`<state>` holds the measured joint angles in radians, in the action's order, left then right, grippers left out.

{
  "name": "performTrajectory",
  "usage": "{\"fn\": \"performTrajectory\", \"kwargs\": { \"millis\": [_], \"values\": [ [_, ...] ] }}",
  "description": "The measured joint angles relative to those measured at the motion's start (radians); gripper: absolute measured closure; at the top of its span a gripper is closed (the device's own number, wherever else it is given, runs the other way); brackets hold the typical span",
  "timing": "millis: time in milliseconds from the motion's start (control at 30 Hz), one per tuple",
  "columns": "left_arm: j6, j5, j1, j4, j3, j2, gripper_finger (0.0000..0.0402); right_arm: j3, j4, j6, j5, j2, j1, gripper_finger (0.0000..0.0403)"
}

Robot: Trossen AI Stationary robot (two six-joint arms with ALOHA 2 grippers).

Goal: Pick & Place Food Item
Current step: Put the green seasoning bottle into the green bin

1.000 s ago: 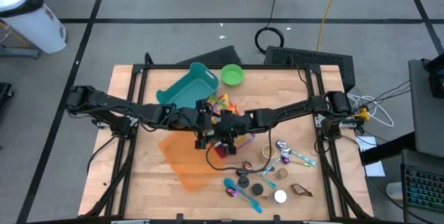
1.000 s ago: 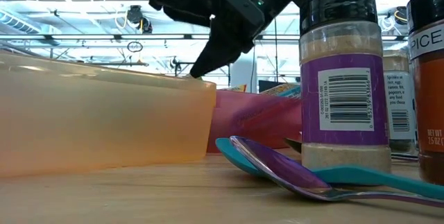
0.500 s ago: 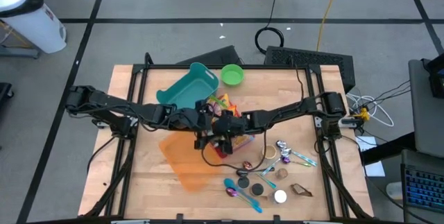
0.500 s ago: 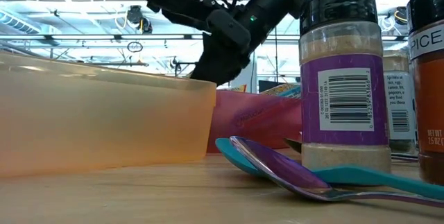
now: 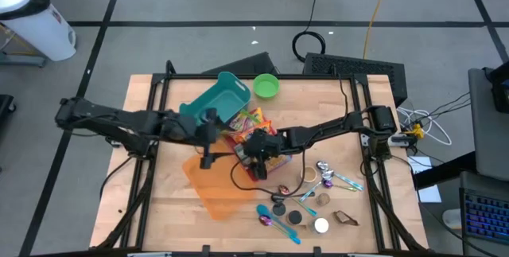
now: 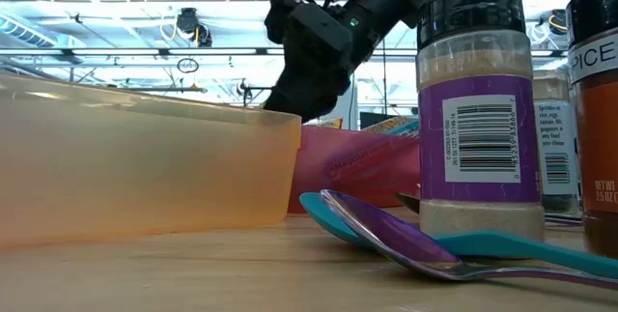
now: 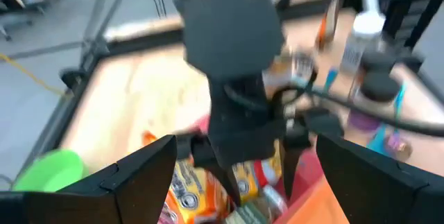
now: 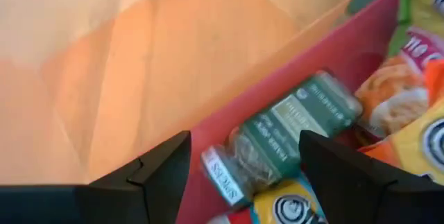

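- Right tool (image 8: 239, 165), fingers apart and empty, hangs over a green packet (image 8: 288, 137) in the pink bin (image 8: 277, 85).
- Left tool (image 5: 208, 139), wide open, hovers above the orange bin (image 5: 208, 179).

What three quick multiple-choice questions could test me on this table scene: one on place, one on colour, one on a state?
1. Where is the right gripper?
A. over the pink bin
B. over the green bowl
C. beside the spoons

2. What colour is the small bowl?
A. orange
B. green
C. purple

3. How is the right gripper?
A. open, holding nothing
B. shut on a spoon
C. shut on a jar

Answers: 1 A, its wrist view looks into the pink bin at a green packet. 2 B, plainly green. 3 A, fingers apart, nothing between.
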<state>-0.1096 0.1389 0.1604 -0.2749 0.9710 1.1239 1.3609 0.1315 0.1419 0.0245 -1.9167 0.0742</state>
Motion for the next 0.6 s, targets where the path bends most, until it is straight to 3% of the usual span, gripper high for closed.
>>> {"fn": "performTrajectory", "kwargs": {
  "millis": [233,467,600],
  "values": [
    [0.073,0.072,-0.005,0.012,0.0,-0.109,0.0048,-0.002,-0.014,-0.014,-0.107,-0.051,0.0,0.0144],
    [0.088,0.08,-0.004,0.002,0.0,-0.108,0.0048,0.003,-0.034,0.049,-0.104,-0.093,-0.001,0.0145],
    [0.086,0.097,-0.005,-0.001,0.0,-0.08,0.0048,0.005,0.044,0.049,-0.114,-0.093,0.0,0.0145]
  ]
}}
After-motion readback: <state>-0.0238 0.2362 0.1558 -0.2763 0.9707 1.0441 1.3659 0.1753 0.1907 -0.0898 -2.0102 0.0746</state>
